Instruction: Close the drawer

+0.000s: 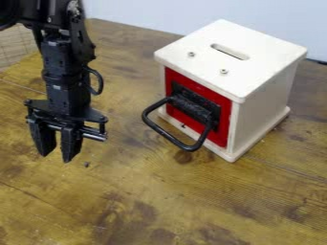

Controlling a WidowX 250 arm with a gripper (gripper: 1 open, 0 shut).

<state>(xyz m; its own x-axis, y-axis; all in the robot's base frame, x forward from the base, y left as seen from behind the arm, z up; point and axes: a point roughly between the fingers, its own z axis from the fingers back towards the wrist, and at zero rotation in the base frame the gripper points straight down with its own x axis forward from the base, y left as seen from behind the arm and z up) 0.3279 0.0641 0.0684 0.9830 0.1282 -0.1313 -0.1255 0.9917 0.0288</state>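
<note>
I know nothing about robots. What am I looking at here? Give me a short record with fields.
surface: wooden table
box: small white cube with a slot on top
drawer: red front, dark centre, on the side facing the arm
handle: black loop handle sticking out toward the table
gripper: points down, left of the box, holding nothing, away from the handle

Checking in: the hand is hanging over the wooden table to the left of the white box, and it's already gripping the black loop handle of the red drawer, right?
Not quite. The camera view shows the hand over the wooden table, left of the white box, but well apart from the black loop handle of the red drawer, gripping nothing.
</note>
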